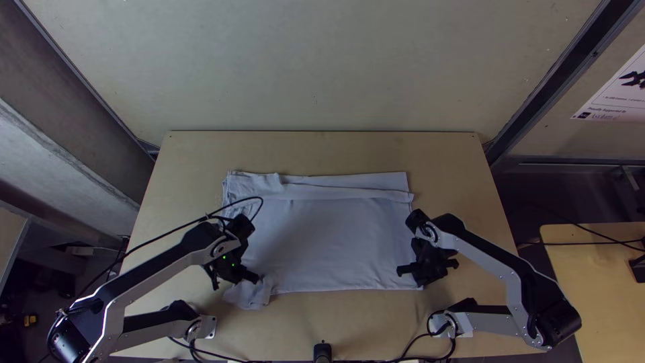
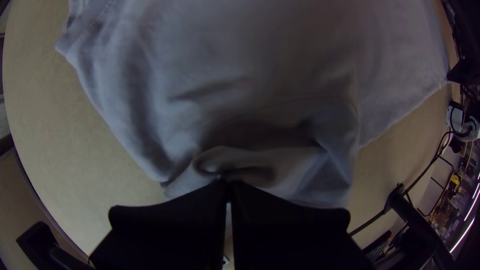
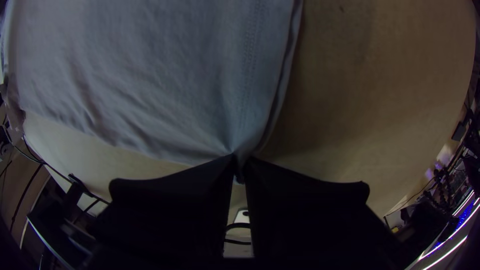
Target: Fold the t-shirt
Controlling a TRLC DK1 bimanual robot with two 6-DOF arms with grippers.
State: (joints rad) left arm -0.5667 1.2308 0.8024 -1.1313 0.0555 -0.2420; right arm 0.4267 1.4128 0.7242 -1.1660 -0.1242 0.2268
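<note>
Tabletop [image 1: 363, 323] of light wood, smooth and faintly marked, takes up the middle of the scene, with a short black cylinder [image 1: 322, 352] at its near edge. Near the left, the left gripper [image 1: 235, 272] has its fingers drawn together on rumpled cloth at the near left corner of the T-shirt [image 1: 329, 235]; that corner is bunched and sticks out nearer than the rest of the hem. Near the right, the right gripper [image 1: 426, 277] pinches the stitched near right corner, the fabric drawn to a point between its fingers. The pale T-shirt lies folded and mostly flat across the middle of the table, between the two grippers, with layered edges and a narrow loose strip along its far side.

To the right, apart from this table, stands a second wooden table [image 1: 598, 289] with a small black object [image 1: 639, 269] on it. A grey panel [image 1: 60, 154] slants along the left. Beyond the far edge is a plain pale wall [image 1: 316, 67], dotted with tiny marks, and a dark metal frame bar [image 1: 561, 77] slopes at its right. Far right hangs what looks like a white poster [image 1: 615, 94], with a black figure and small lines of print.
</note>
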